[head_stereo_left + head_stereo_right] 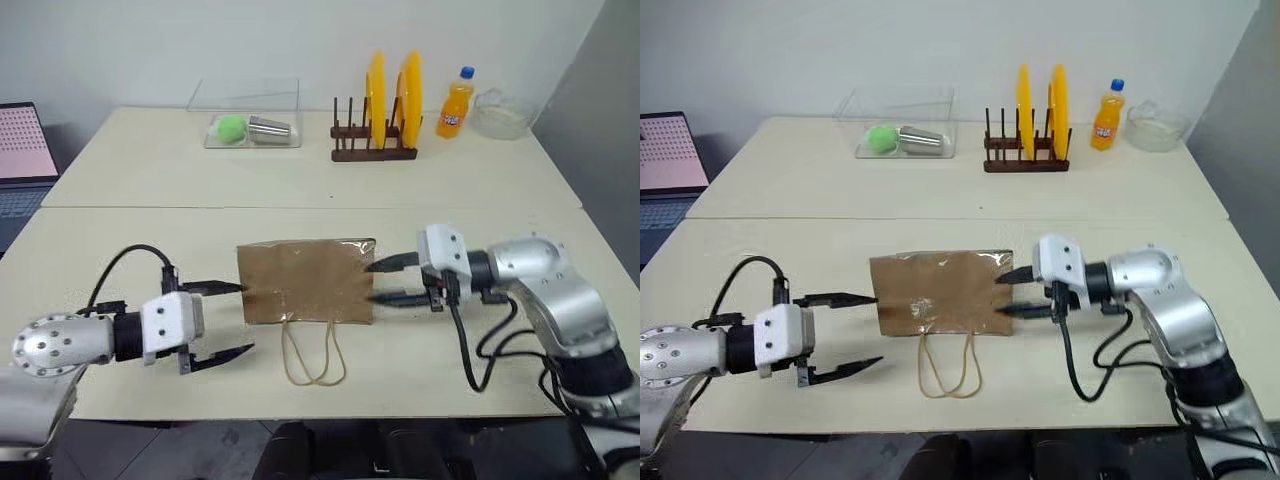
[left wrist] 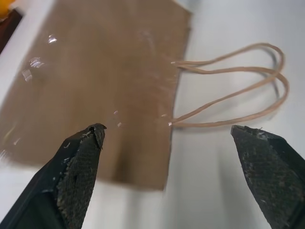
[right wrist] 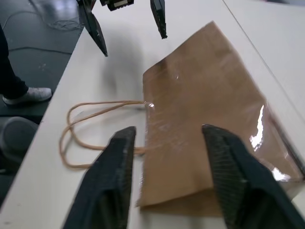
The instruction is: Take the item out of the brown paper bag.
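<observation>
The brown paper bag (image 1: 306,281) lies flat near the tabletop's front edge, cord handles (image 1: 314,355) toward that edge. The left gripper (image 1: 228,320) flanks it, jaws wide; the right gripper (image 1: 395,281) flanks it, jaws parted, empty.

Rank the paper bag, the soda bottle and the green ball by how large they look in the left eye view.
1. paper bag, nearest the camera
2. soda bottle
3. green ball
</observation>
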`<state>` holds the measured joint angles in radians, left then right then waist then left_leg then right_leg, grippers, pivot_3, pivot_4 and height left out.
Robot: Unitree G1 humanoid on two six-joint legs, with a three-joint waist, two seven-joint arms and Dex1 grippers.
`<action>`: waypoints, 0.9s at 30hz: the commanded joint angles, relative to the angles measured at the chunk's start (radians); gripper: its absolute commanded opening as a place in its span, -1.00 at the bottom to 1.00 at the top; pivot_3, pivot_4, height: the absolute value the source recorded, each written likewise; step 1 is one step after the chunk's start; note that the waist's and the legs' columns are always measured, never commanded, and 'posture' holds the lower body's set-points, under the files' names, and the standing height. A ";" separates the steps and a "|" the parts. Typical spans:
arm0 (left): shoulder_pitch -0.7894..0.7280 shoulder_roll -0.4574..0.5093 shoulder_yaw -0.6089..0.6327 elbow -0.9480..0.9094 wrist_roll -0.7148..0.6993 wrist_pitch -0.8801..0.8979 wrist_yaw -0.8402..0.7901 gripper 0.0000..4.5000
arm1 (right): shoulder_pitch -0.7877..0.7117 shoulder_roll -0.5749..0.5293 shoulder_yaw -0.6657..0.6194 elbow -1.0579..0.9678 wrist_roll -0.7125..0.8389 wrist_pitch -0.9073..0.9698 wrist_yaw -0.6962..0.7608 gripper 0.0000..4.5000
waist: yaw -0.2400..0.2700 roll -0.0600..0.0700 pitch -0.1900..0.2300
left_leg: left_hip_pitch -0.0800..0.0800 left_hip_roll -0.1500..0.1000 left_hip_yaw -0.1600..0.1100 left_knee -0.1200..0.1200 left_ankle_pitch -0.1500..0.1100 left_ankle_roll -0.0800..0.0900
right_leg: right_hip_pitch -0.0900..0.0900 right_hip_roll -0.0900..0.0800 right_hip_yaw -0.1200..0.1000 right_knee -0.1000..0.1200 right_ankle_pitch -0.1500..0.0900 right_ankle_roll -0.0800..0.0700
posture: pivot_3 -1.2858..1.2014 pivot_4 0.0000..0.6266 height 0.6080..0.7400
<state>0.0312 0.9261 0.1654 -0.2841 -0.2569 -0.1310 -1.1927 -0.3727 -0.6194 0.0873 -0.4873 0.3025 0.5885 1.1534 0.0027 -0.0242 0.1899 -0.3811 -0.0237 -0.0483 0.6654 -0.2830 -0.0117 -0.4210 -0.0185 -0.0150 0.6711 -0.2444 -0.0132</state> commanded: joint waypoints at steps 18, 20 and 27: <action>-0.313 -0.087 -0.369 0.260 0.216 -0.414 -0.058 1.00 | 0.245 -0.057 -0.113 -0.376 0.201 0.267 -0.365 0.52 | -0.005 0.000 0.000 | 0.001 0.000 0.001 0.000 0.000 0.000 | 0.001 0.001 0.001 0.001 -0.003 0.007 | 0.03 -0.52 1.00; -0.322 -0.109 -0.388 0.282 0.238 -0.432 -0.045 1.00 | 0.246 -0.064 -0.116 -0.382 0.218 0.275 -0.376 0.52 | -0.005 -0.001 0.000 | 0.001 0.000 0.000 0.000 0.000 0.000 | 0.001 0.001 0.001 0.001 -0.002 0.007 | 0.03 -0.52 1.00; -0.333 -0.125 -0.447 0.344 0.286 -0.526 -0.031 1.00 | 0.251 -0.102 -0.127 -0.393 0.265 0.290 -0.403 0.52 | -0.005 -0.001 0.000 | 0.001 0.000 0.000 0.000 0.000 0.000 | 0.001 0.002 0.001 0.001 -0.002 0.007 | 0.03 -0.52 1.00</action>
<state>-0.2944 0.7988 -0.2654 0.0584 0.0205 -0.6283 -1.2276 -0.1214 -0.7136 -0.0145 -0.8470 0.5408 0.8831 0.7582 -0.0028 -0.0248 0.1895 -0.3798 -0.0239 -0.0483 0.6658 -0.2827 -0.0115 -0.4197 -0.0168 -0.0144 0.6723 -0.2469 -0.0066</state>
